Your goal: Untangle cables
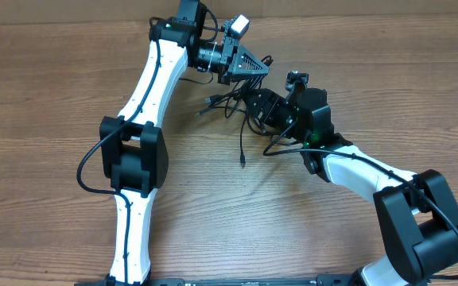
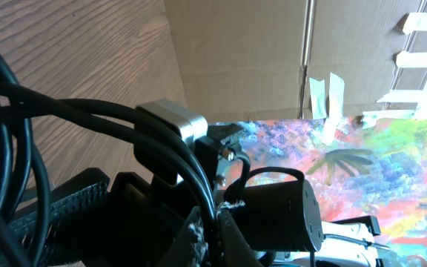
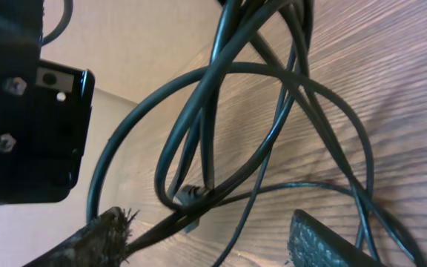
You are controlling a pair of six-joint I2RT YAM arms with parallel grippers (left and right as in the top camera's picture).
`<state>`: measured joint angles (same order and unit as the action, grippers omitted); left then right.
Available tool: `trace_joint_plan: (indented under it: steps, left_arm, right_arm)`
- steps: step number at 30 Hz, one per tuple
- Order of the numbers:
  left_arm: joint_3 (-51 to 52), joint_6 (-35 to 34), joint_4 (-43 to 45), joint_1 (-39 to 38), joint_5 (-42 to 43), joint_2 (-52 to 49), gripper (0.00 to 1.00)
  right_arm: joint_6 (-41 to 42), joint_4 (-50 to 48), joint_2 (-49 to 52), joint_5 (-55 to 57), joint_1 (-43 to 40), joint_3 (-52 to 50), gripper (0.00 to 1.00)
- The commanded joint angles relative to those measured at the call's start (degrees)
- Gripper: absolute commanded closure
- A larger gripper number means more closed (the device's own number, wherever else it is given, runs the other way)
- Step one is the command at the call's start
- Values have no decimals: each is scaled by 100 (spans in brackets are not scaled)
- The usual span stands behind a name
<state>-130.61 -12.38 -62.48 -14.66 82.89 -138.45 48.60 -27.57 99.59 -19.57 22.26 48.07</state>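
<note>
The cables (image 1: 235,99) are thin black cords hanging in a tangle above the wooden table between my two grippers, and one strand trails toward the front, ending in a small plug (image 1: 243,163). My left gripper (image 1: 259,71) reaches in from the left. In the left wrist view it (image 2: 217,226) is shut on a black cable (image 2: 191,167) that runs up out of the jaws. My right gripper (image 1: 254,105) sits at the tangle. In the right wrist view it (image 3: 213,245) is open, and looping cables (image 3: 221,111) and a small plug (image 3: 191,196) cross the gap between its fingers (image 3: 321,245).
A cardboard wall (image 2: 243,52) and a colourful painted sheet (image 2: 376,156) stand behind the table. The right arm's black wrist body (image 2: 276,215) is close to the left jaws. Bare wood table (image 1: 46,87) extends on both sides.
</note>
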Motion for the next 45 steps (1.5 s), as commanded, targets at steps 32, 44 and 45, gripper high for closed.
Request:
trace_joint_plan:
  steps: [32, 44, 45]
  left_arm:
    - [-114, -50, 144, -260, -726, 46, 96]
    - [-114, -94, 210, -262, -1303, 46, 96]
    - [-114, -94, 210, -262, -1303, 46, 96]
  right_arm:
    - [667, 785, -46, 992, -116, -11, 96]
    - [463, 1198, -46, 994, -144, -11, 96]
    - [448, 1228, -46, 994, -144, -11, 96]
